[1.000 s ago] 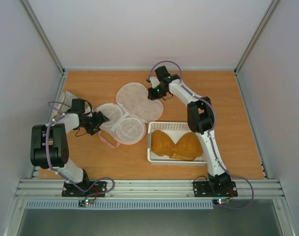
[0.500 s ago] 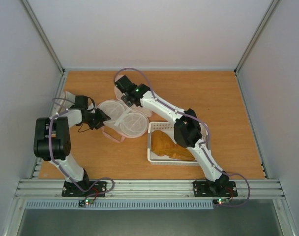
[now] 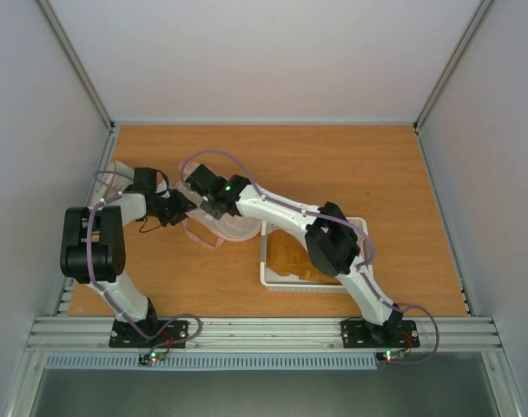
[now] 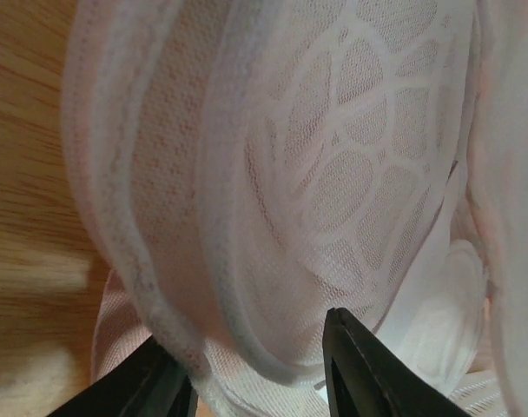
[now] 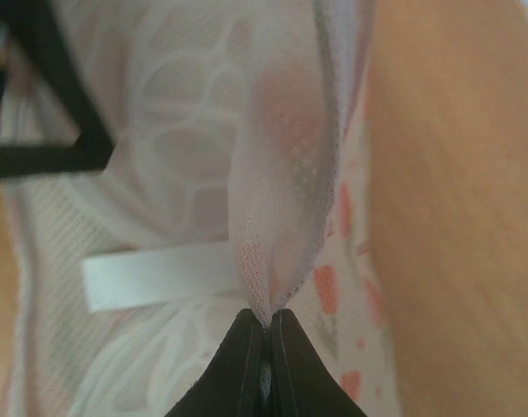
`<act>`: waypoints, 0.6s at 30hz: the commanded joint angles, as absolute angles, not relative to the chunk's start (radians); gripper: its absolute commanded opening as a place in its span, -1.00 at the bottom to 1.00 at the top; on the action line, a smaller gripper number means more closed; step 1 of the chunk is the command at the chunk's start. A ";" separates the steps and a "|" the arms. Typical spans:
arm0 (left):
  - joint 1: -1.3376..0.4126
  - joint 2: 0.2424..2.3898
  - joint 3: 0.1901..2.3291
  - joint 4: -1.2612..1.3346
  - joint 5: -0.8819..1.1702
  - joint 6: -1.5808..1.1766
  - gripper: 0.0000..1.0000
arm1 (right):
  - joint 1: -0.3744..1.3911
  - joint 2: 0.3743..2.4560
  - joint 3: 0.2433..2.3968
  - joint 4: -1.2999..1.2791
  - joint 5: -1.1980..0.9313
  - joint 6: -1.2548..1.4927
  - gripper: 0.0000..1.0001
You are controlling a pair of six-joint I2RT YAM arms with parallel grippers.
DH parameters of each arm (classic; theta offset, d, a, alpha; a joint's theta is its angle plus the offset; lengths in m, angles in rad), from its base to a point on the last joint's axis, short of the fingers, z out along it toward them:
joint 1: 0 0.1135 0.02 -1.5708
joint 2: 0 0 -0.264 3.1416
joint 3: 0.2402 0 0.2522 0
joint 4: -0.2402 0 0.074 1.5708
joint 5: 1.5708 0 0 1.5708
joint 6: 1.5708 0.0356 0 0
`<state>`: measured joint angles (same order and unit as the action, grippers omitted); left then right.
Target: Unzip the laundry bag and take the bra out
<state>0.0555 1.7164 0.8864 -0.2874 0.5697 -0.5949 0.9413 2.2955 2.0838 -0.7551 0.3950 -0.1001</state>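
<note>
Bra [image 3: 288,254] overhead only, right end effector [image 5: 266,326] pinching laundry bag [image 5: 281,200], left end effector [image 4: 247,339] unclear

no legible text, brand or number anywhere; the white tab [image 5: 155,276] on the laundry bag [image 5: 203,174] seemingly blank

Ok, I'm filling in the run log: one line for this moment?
left pincer: around laundry bag rim, grip unclear | right pincer: shut on its mesh flap | bra: in white basket
</note>
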 commanded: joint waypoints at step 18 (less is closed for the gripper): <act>0.121 1.638 0.899 -0.293 0.543 -0.579 -0.15 | 0.979 2.303 1.932 -0.659 0.236 -0.118 -0.55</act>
